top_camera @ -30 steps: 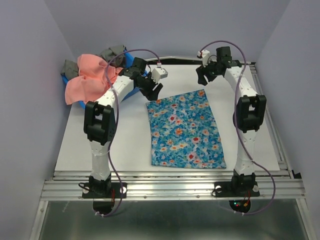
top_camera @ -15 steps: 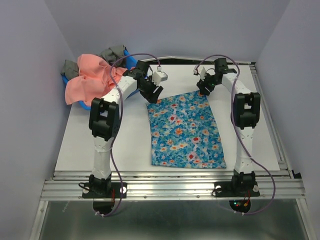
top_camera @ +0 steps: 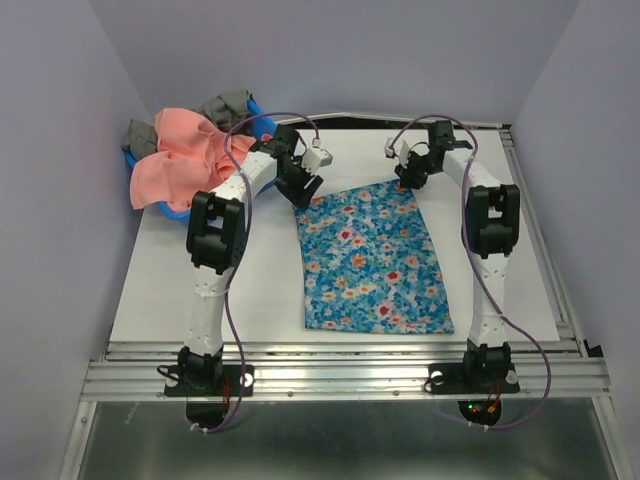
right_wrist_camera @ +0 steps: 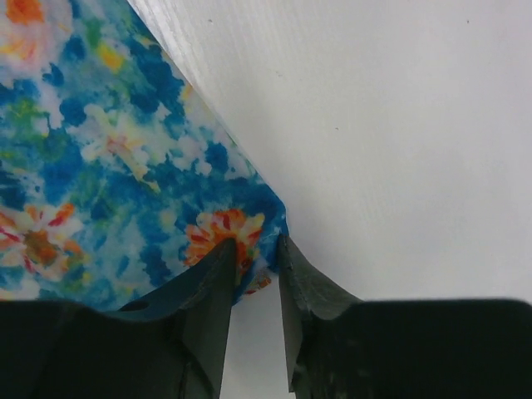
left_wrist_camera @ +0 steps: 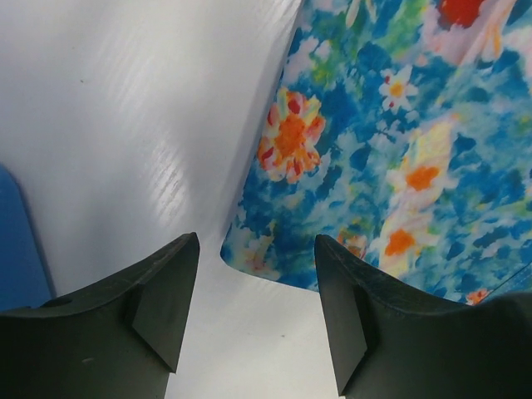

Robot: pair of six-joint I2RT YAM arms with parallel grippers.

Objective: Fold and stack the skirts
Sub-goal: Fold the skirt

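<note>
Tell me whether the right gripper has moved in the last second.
Yes. The right gripper dropped from above the table's far edge onto the blue floral skirt's far right corner.

Both arms far forward – left hand agape, right hand narrowed to a slit

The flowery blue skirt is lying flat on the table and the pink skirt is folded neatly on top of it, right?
Not quite. The flowery blue skirt does lie flat on the table, but the pink skirt is not on top of it. The top view shows it bunched up, draped over the blue basket at the far left corner, apart from the blue one.
</note>
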